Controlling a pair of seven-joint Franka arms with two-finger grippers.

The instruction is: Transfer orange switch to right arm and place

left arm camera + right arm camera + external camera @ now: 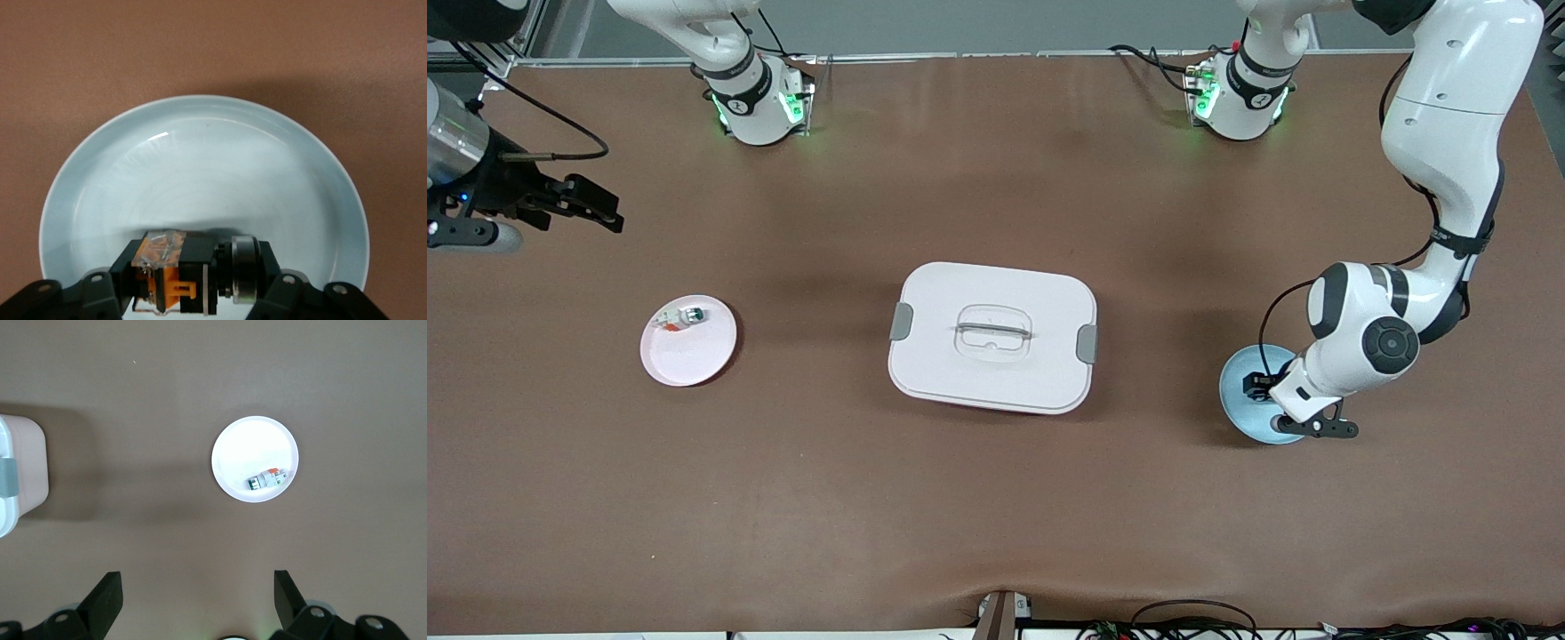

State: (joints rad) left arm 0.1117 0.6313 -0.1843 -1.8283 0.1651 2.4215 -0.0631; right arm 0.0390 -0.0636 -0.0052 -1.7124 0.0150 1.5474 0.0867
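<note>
Nearest us: blue plate (1240, 411), where our left gripper (193, 283) pinches the orange switch (177, 272). Right gripper (600, 206), spread wide, waits above desk (996, 516) near pink plate (694, 360).

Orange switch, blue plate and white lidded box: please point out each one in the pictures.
orange switch (175, 279): left wrist view, on its orange body between the fingers.
blue plate (200, 173): left wrist view, on its bare inner surface.
white lidded box (943, 356): front view, on the lid.

Brown table (996, 498) (pink plate (694, 360), lidded box (992, 338), blue plate (1240, 404)).
</note>
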